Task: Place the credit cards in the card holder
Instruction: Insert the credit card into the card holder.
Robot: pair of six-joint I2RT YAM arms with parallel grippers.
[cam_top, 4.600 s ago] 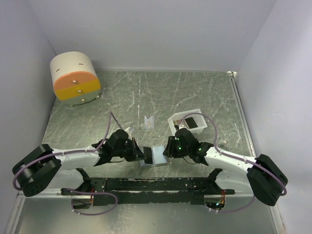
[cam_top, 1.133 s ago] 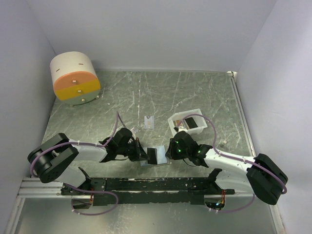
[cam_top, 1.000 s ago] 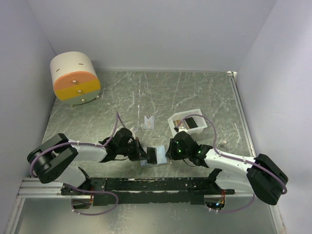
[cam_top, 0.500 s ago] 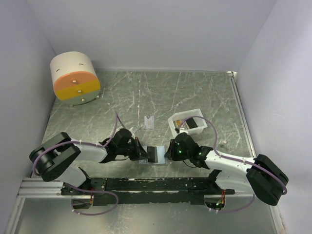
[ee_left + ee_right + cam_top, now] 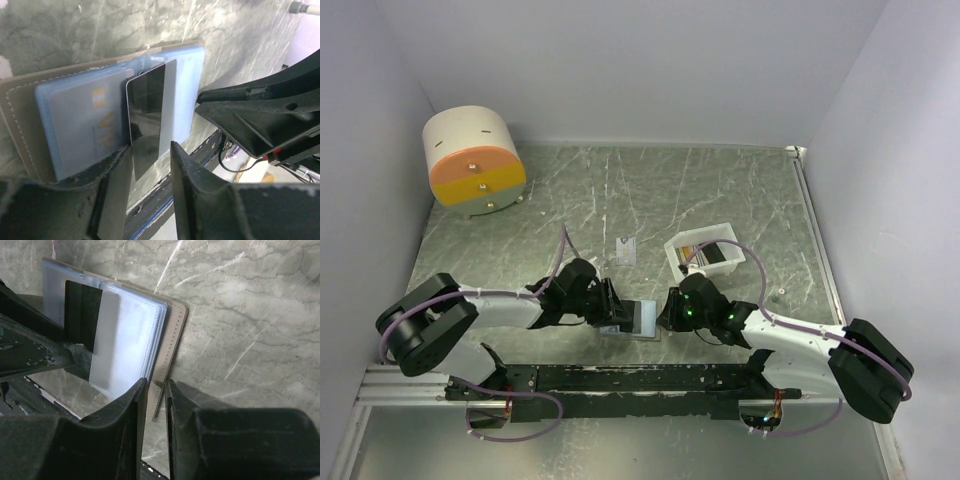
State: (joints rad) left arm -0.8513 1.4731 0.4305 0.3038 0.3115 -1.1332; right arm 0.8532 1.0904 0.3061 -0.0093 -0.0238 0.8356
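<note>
The card holder point(image 5: 648, 318), a small taupe-grey bifold wallet with a light blue lining, lies opened flat at the near edge of the green marbled table point(image 5: 620, 190), between the two grippers.

The change is on the left. Half a second ago the left gripper point(image 5: 149, 155) was closed on the glossy black plastic card point(image 5: 150, 110). Now its fingers stand apart, one on each side of the card's near end. They seem to have let go, though I cannot tell whether they brush its edges.

The black card rests at the wallet's middle fold. Its far part looks slipped under a frosted sleeve, and its near end sticks out toward the left gripper. I judge it delivered but not fully seated, so it may need a push further in.

A pale grey card with gold markings point(image 5: 80, 125) already sits in the left-hand sleeve. The right gripper point(image 5: 156, 386) is narrow, its fingers nipping the stitched taupe edge on the wallet's right side and apparently steadying it.

A small pale card point(image 5: 626, 250) lies loose on the table beyond the wallet, well apart from both grippers. A white slotted tray point(image 5: 705, 250) shows what look like further cards, so the task is not done.
</note>
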